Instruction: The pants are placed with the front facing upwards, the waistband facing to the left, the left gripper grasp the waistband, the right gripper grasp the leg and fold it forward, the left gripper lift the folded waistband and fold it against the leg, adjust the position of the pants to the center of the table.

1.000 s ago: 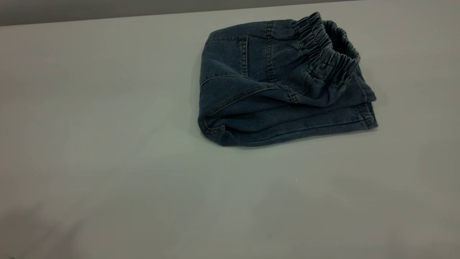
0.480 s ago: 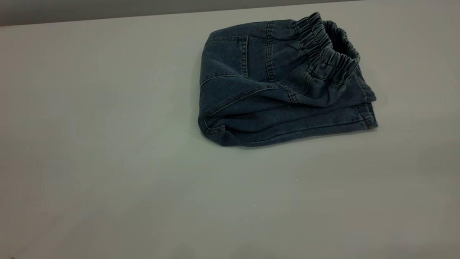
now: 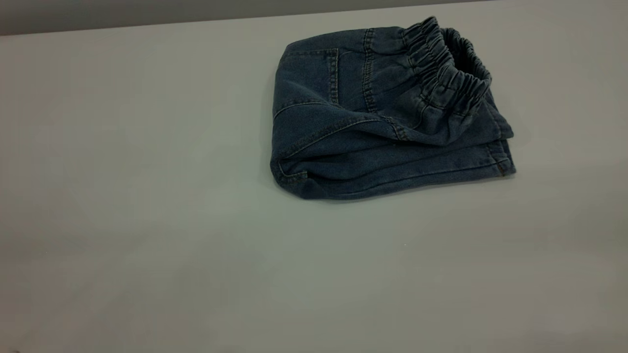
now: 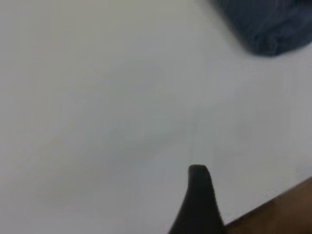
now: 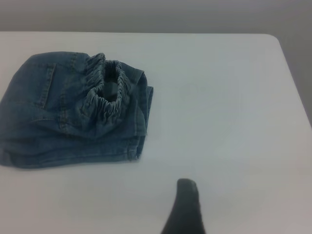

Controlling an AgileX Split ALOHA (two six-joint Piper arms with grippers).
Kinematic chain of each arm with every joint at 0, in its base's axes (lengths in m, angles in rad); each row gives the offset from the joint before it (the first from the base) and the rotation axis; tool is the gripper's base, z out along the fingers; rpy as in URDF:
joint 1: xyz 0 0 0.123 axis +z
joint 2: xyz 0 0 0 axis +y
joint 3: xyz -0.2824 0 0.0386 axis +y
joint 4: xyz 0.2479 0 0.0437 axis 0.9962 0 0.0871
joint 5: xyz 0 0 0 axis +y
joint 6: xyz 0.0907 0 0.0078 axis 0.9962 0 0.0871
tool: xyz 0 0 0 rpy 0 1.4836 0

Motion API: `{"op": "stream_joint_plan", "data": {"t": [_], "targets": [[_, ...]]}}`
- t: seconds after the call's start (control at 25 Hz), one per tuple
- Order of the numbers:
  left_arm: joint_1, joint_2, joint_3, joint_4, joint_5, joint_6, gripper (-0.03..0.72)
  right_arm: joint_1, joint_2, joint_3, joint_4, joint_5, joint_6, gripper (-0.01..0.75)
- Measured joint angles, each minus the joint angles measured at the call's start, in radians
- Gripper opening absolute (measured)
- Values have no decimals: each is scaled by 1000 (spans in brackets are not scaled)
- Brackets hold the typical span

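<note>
The pants (image 3: 373, 122) lie folded into a compact blue denim bundle on the table (image 3: 147, 196), toward its far right in the exterior view. The ruched waistband (image 3: 451, 73) rests on top at the bundle's right end, gaping open. The leg (image 3: 417, 169) lies flat underneath, its hem at the right. Neither arm shows in the exterior view. In the left wrist view, a black tip of the left gripper (image 4: 197, 195) hovers over bare table, far from the pants' corner (image 4: 268, 24). The right gripper (image 5: 185, 204) is also off the pants (image 5: 58, 117), over bare table beside the waistband (image 5: 105, 97).
A table edge with brown floor (image 4: 282, 214) beyond it runs close to the left gripper. The table's far edge and rounded corner (image 5: 273, 36) show in the right wrist view. Wide bare tabletop spreads left of and in front of the pants.
Faint shadows on the near part of the table have thinned out. The pants lie just as before.
</note>
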Motion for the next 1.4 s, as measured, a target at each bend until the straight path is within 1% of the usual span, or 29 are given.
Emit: {"op": "stream_joint_plan", "data": {"t": [0.12,0.28,0.52,0.68,0.8,1.4], "targets": [[0,-49,49,-49,4,3,509,0,0,0,-1,1,0,518],[0,-97,57,-89,-35,43,509,0,0,0,-2,3,0,518],[0,-138,85,-166,-52,64,509,0,0,0,-2,3,0,518],[0,-138,95,-162,-72,72,509,0,0,0,-2,4,0,518],[0,-138,95,-143,-66,81,509,0,0,0,-2,5,0,518],[0,-138,95,-144,-64,81,509,0,0,0,-2,4,0,518]]}}
